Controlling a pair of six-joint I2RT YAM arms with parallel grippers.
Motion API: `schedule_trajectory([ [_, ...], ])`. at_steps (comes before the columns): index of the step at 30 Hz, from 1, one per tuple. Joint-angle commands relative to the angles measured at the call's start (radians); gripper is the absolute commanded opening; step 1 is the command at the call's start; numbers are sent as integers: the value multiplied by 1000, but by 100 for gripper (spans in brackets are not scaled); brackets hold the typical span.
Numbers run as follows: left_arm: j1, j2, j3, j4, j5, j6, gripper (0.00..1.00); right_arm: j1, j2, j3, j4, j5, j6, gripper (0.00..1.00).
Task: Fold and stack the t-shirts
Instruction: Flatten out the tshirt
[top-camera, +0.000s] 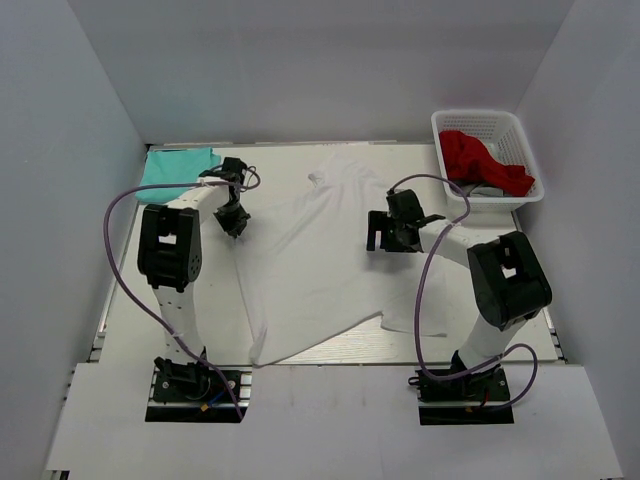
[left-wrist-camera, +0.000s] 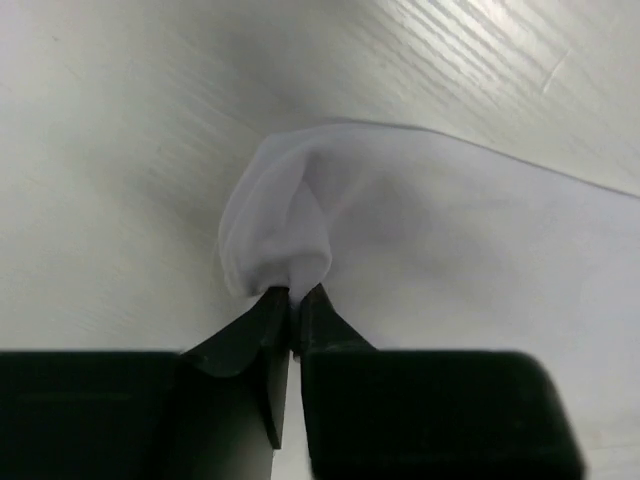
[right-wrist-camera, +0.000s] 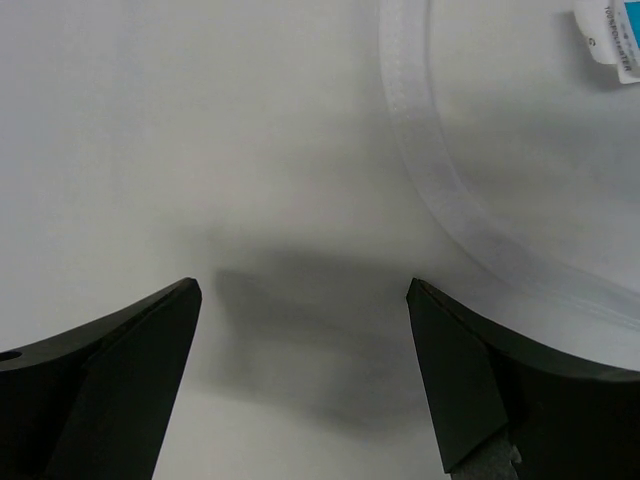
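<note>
White t-shirt (left-wrist-camera: 420, 230) bunched within left hand (left-wrist-camera: 294, 295)

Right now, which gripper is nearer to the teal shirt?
Left. The left gripper sits just right of the teal shirt, pinching the edge of the white shirt; the right gripper hangs open over the white shirt, much farther away.

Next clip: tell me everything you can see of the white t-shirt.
The white t-shirt is thin, soft cloth, spread mostly flat and slightly askew across the middle of the table, with shallow wrinkles. The left gripper is shut on a small bunched fold at its edge. The right gripper hangs open over the cloth beside the stitched neckband, where a blue-printed label shows.
</note>
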Motion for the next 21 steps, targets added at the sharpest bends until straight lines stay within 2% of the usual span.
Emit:
schedule_trajectory([
  [1,29,-16,-3,18,42,30,16,-21,59,29,-111,99,46,90],
  [2,30,-27,-3,2,30,30,1,-23,71,34,-115,102,58,90],
  [3,42,-41,-3,-8,29,30,0,-32,87,34,-121,106,63,90],
  [10,88,-91,-23,-18,-6,69,0,-70,101,28,-146,151,113,90],
  [15,108,-153,-86,41,66,216,0,-101,101,26,-153,149,126,90],
  [20,126,-188,-107,-8,-41,227,0,-126,102,49,-169,154,155,90],
  [21,126,-188,-107,-17,-41,227,4,-132,98,51,-170,155,156,90],
])
